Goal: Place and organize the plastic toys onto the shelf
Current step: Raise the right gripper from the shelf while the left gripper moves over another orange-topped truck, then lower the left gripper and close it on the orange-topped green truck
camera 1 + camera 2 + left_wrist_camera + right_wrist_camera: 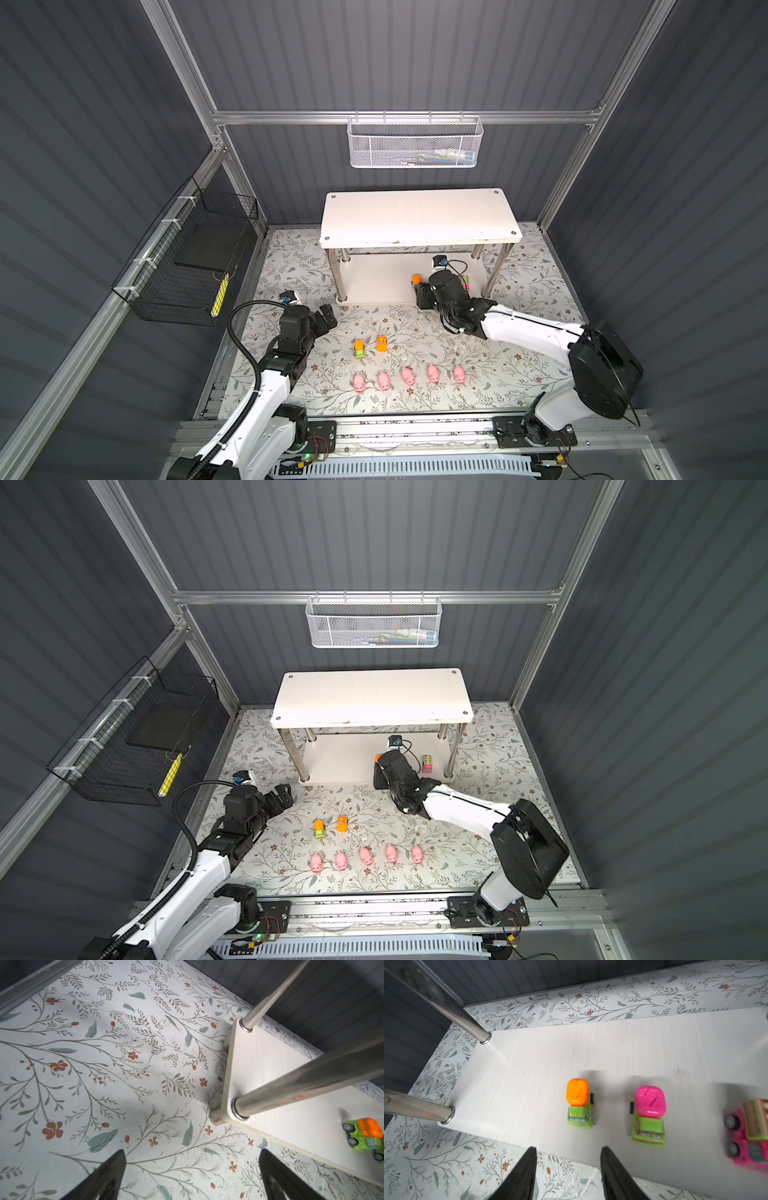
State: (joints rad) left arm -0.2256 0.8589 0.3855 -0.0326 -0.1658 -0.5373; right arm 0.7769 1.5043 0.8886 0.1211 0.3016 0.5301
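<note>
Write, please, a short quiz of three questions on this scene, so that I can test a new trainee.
1. How many pink pigs are on the table?
2. True or false: a toy lies on top of the shelf.
3. How many toy vehicles are on the shelf's lower board? A) one B) three C) five

Key:
1. Five, in one row.
2. False: the top is bare.
3. B. Two more are on the table, behind the pigs.
</note>
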